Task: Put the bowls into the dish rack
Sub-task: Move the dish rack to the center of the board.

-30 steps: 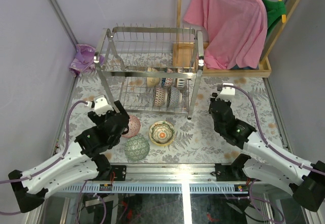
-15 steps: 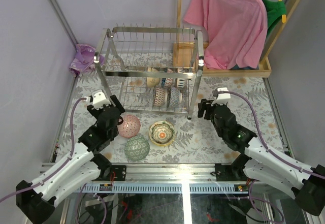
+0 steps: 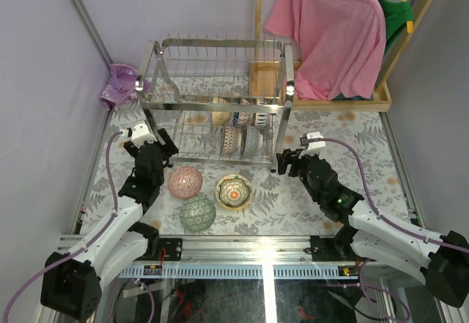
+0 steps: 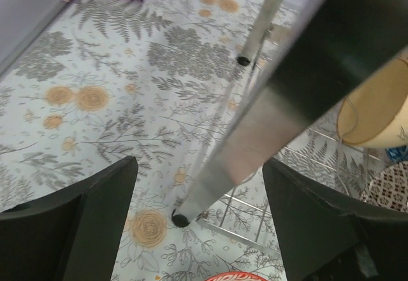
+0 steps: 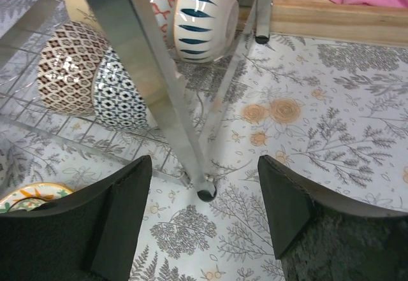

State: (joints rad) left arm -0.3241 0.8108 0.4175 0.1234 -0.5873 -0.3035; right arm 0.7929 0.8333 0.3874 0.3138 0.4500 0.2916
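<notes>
While both grippers hang empty, three bowls are to be seen outside the dish rack (image 3: 288, 81), grouped near the near edge of the table (image 3: 278, 213), just in front of the rack's lower tier. A pink bowl (image 3: 185, 182) and a green bowl (image 3: 198, 213) are turned mouth-up; a yellow-rimmed bowl (image 3: 233, 191) is set upright beside them. Several loaded bowls (image 3: 238, 138) are stood on edge among the prongs of the lower tier.

The left gripper (image 3: 150, 147) is held with its jaws spread wide at the rack's front left post, near the pink bowl, and nothing is gripped. The right gripper (image 3: 289, 160) is likewise parted and empty at the front right post, whose foot is framed between its fingers in the wrist view.

The bowls are judged to be glazed ceramic: rigid, moderately heavy, smooth enough to slip, and liable to chip against steel wire. The yellow-rimmed bowl is probably best taken at the rim, one finger inside and one outside. On the pink and green pair the rim is also up and free, so it may offer the likelier hold.
</notes>
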